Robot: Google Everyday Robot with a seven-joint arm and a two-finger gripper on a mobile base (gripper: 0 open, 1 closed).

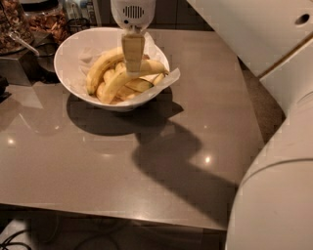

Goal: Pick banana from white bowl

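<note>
The white bowl [67,77] stands at the table's back left, lined with crinkled white paper and holding several bananas. The longest banana [152,66], smooth yellow, lies across the top of the bunch from lower left to upper right. A second big banana [99,73] lies to its left. My gripper [132,72] hangs straight down from its white wrist [132,12] into the bowl, and its tip sits at the middle of the long banana. I cannot tell whether it touches or holds the banana.
Dark jars of nuts [11,23] and a metal stand [19,66] sit left of the bowl at the back. My white arm and body [276,195] fill the right side. The brown table [161,166] ends at its front edge near the bottom.
</note>
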